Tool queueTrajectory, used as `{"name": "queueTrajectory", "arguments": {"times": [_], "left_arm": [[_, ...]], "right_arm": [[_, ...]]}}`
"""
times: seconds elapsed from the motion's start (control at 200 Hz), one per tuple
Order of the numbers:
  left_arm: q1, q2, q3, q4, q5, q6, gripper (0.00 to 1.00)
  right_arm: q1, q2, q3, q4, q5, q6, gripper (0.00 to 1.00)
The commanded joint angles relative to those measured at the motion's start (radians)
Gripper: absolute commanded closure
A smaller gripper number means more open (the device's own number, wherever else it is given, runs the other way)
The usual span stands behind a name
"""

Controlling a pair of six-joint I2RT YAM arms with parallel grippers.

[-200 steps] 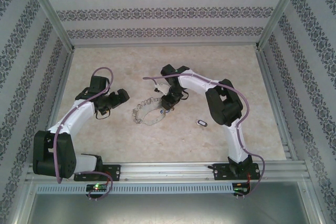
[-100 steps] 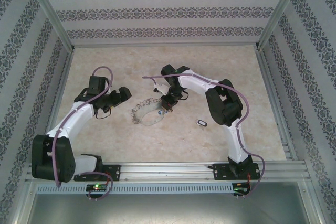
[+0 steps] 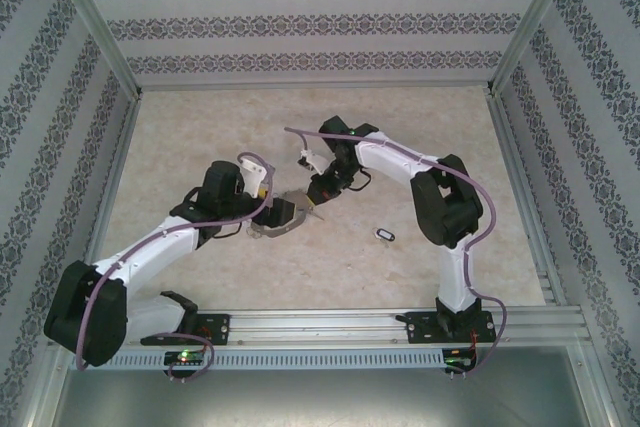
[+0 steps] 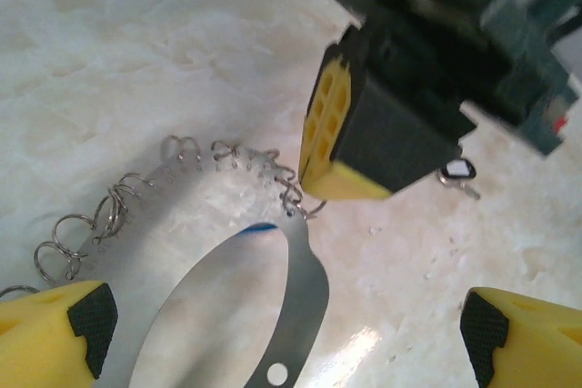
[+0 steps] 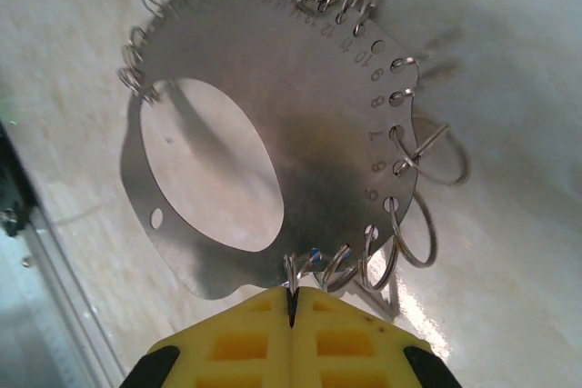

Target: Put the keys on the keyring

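Observation:
The keyring is a flat silvery plate with an oval cut-out, fringed with wire rings of several sizes in numbered holes. My right gripper is shut on a small ring at the plate's near edge. The left wrist view shows that gripper at the same rim of the keyring. My left gripper is open, its yellow fingertips wide apart on either side of the plate. From above, the left gripper covers most of the plate. One key with a black-and-white head lies on the table to the right, also small in the left wrist view as the key.
The marbled table is boxed in by patterned walls with aluminium posts. A metal rail carrying both arm bases runs along the near edge. The two arms meet over the table's middle, close together.
The left arm has swung right and forward, bringing its open gripper over the plate. The right arm has shifted slightly to the right, its gripper still at the plate's edge.

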State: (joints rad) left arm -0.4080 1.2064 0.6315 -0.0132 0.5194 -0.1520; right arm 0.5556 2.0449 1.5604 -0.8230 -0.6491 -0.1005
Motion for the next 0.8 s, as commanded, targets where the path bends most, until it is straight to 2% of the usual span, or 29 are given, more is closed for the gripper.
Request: {"name": "queueTrajectory", "arguments": {"times": [0.0, 0.075, 0.18, 0.28, 0.415, 0.53, 0.659, 0.794], "left_arm": [[-0.061, 0.038, 0.029, -0.033, -0.047, 0.206, 0.03], [-0.118, 0.059, 0.032, -0.060, -0.128, 0.280, 0.04], [-0.160, 0.032, -0.039, 0.064, -0.184, 0.309, 0.06], [-0.216, 0.003, -0.080, 0.121, -0.322, 0.324, 0.07], [-0.347, 0.025, -0.093, 0.171, -0.433, 0.457, 0.06], [-0.444, 0.109, -0.062, 0.211, -0.679, 0.558, 0.08], [-0.457, 0.159, -0.084, 0.301, -0.860, 0.637, 0.10], [-0.457, 0.188, -0.082, 0.322, -0.889, 0.676, 0.19]], "right_arm": [[-0.024, -0.034, -0.020, 0.030, -0.117, 0.057, 1.00], [-0.042, -0.035, -0.023, 0.040, -0.142, 0.084, 1.00], [-0.068, -0.025, -0.022, 0.058, -0.194, 0.128, 1.00], [-0.093, -0.017, -0.022, 0.081, -0.219, 0.181, 1.00], [-0.103, -0.018, -0.036, 0.103, -0.230, 0.198, 1.00], [-0.104, -0.023, -0.048, 0.108, -0.242, 0.203, 1.00], [-0.113, -0.052, -0.074, 0.128, -0.254, 0.221, 1.00], [-0.134, -0.056, -0.078, 0.136, -0.264, 0.230, 1.00]]}}
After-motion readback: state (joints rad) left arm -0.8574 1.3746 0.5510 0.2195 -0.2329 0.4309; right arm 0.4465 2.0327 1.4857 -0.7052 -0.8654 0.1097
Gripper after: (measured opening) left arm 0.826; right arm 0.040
